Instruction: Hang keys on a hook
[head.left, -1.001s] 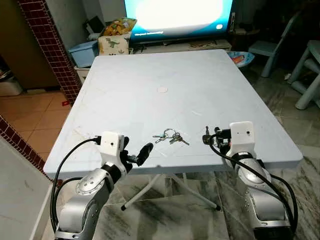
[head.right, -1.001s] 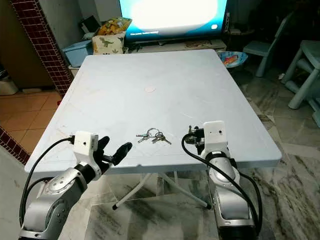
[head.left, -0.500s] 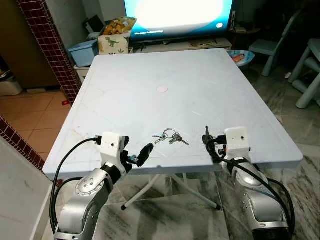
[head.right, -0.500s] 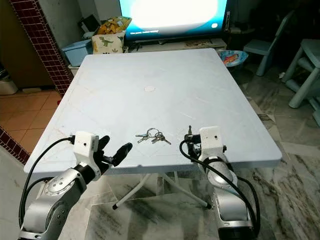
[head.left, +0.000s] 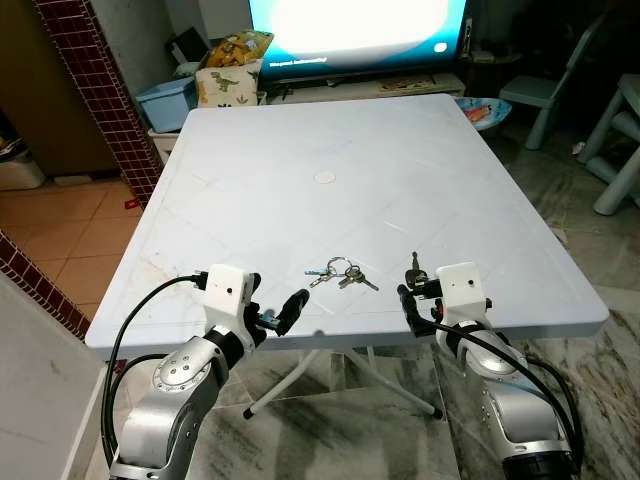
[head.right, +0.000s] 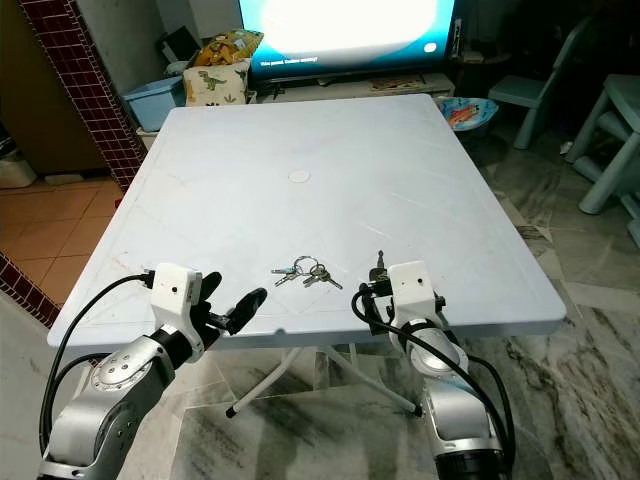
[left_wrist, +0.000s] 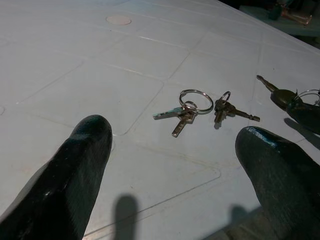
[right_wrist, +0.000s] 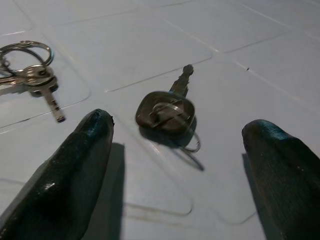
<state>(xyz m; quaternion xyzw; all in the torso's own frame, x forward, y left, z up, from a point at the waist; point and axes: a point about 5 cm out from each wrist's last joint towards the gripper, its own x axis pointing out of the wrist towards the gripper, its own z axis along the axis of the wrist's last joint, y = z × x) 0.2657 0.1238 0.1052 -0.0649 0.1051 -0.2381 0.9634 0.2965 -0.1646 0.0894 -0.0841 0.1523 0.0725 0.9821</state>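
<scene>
Right wrist view shows our right gripper (right_wrist: 172, 170) with fingers spread apart around a dark-headed key (right_wrist: 166, 111) lying on the white table (head.left: 400, 170). Our left gripper (left_wrist: 170, 165) is also released, near the key bunch (left_wrist: 192, 107) at the table's front edge.
</scene>
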